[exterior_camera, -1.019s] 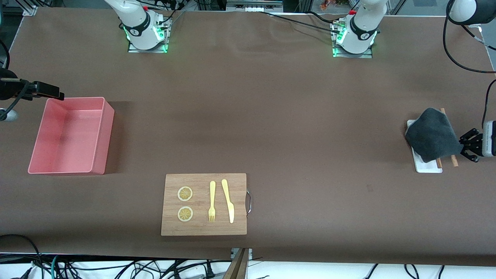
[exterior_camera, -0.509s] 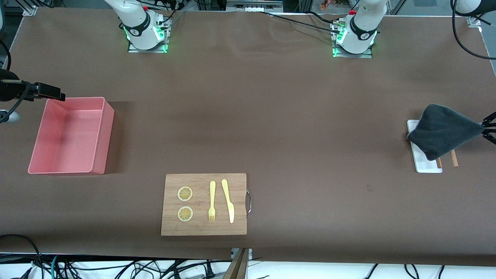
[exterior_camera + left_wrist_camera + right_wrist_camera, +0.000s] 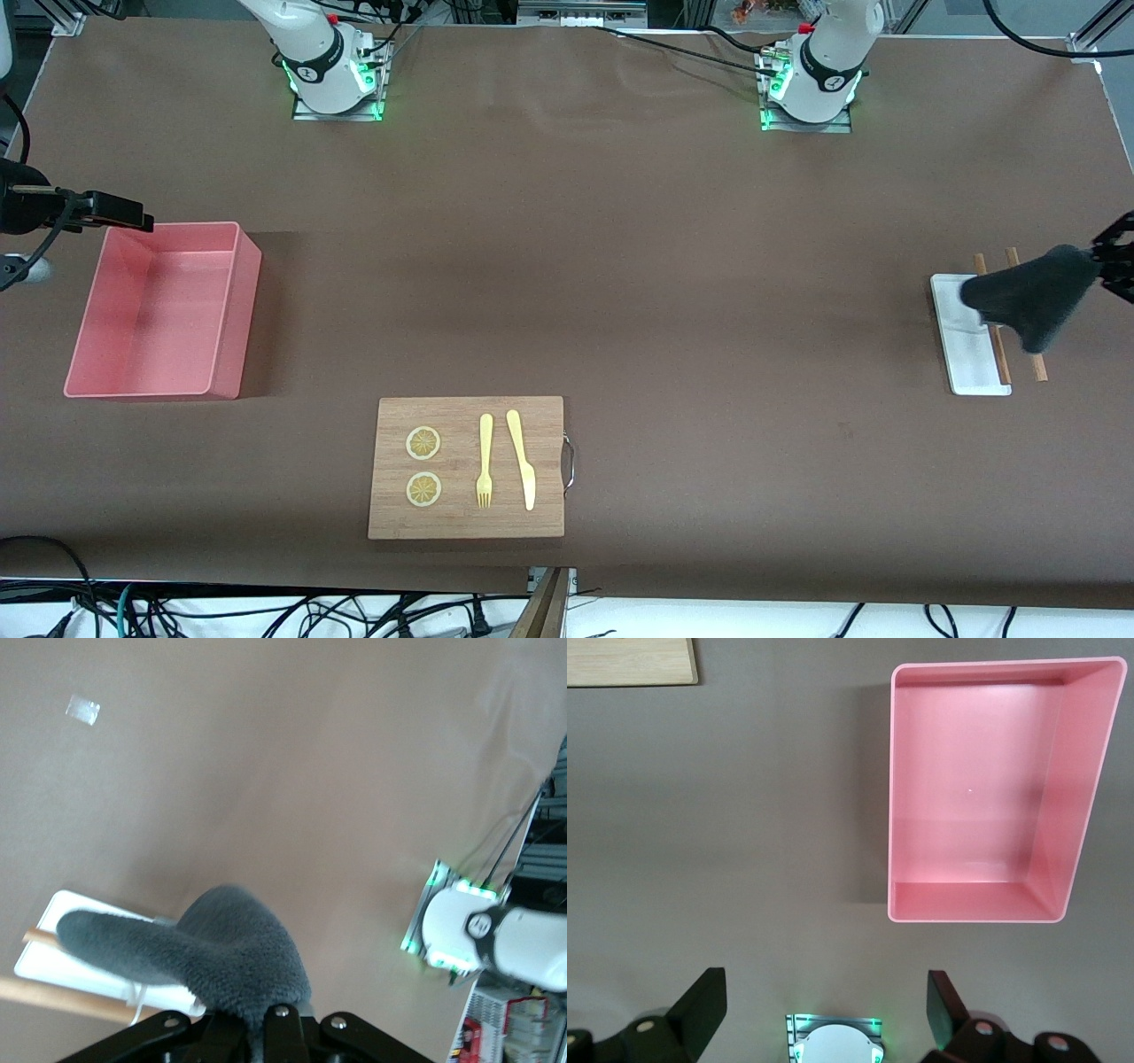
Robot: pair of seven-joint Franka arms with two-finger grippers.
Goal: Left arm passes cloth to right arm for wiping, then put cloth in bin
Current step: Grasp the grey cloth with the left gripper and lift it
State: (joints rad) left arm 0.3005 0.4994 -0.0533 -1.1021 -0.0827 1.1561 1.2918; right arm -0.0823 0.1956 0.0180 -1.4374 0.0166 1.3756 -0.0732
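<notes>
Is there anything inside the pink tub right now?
No. The right wrist view looks straight down into the bin and shows only its bare pink floor and walls.

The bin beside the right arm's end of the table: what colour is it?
The bin is plain pink, with no pattern. The right wrist view shows it best.

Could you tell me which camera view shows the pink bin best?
The right wrist view: it looks straight down into the bin, showing the whole rim and empty floor. The front view shows the whole bin smaller, at an angle. The left wrist view does not show it.
</notes>
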